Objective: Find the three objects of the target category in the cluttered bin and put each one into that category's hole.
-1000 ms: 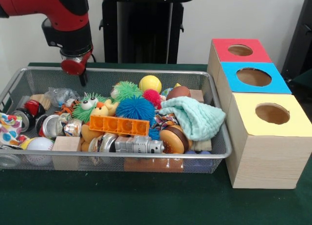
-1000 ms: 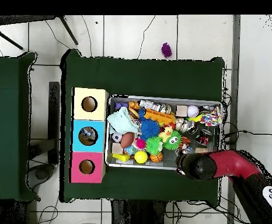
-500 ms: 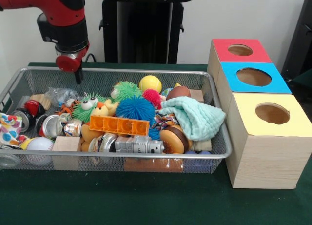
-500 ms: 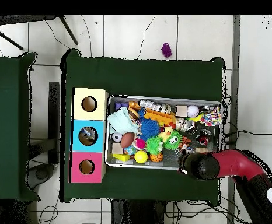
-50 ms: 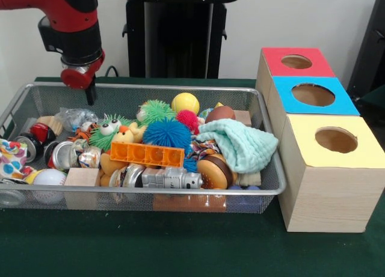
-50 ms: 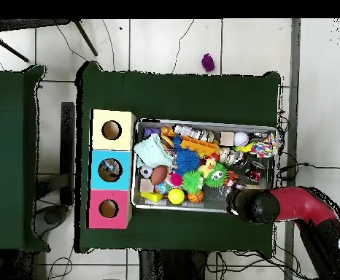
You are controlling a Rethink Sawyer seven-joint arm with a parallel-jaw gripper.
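1. Meanwhile, the gripper had drifted sideways along the bin's far rim, carrying nothing.
2. Whether its jaws were apart could not be told.
3. Toys stayed in the bin; holes awaited.

I see wire bin on table, three boxes in row just right of it, front view. Cloth lies at bin's right end, brick atop central heap, ball behind. Gripper hangs above bin's far left rim, I think.
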